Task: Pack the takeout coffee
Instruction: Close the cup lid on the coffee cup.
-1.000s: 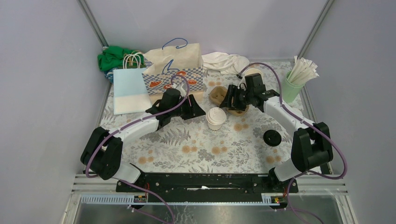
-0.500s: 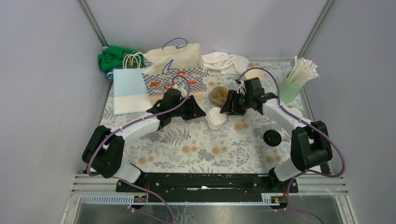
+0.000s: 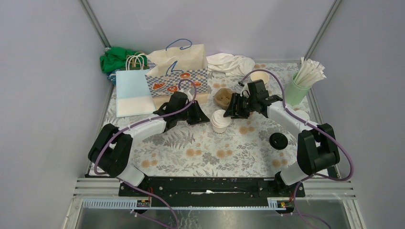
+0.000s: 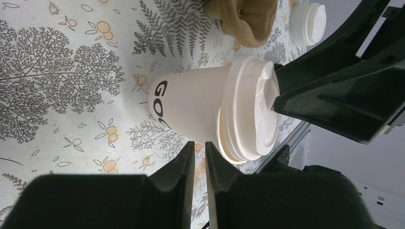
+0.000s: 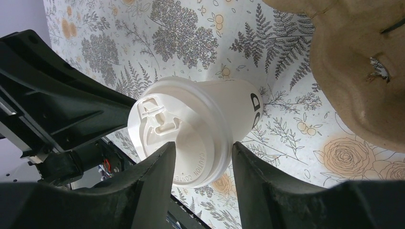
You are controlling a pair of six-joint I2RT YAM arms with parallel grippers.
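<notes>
Both of my claws have closed in on the lidded cup (image 3: 220,121) since a second ago. My right claw (image 5: 203,149) has come down only a little and is still beside the cardboard carrier (image 3: 222,97), at the cup's right side. My left claw (image 4: 198,145) has slid a little toward the middle of the counter (image 3: 200,152) and narrowed on the way. The cup has not shifted. It stands upright about the middle of the counter, somewhat nearer the near edge than the far one, with its white lid (image 4: 248,112) on, just on the near side of the carrier.

To my mind this means the pick-up is about to fall to the right side, with the cup due for a slot in the carrier beyond it. The left, closing on nothing, looks set to steady or nudge the cup, not to lift it. Packing has hardly begun: the cup is not yet in the carrier, and the patterned paper bag (image 3: 179,71) waits at the far edge.

My left claw is almost pressed together, with only a slit between the fingers and nothing in it. Its tips sit just short of the cup's wall below the lid, and I cannot tell whether they touch.

My right claw is spread, one finger on either side of the lid's rim, so the lid's edge shows between them in the right wrist view. I cannot tell whether either finger presses on it, and I judge it is not pinching yet.
</notes>
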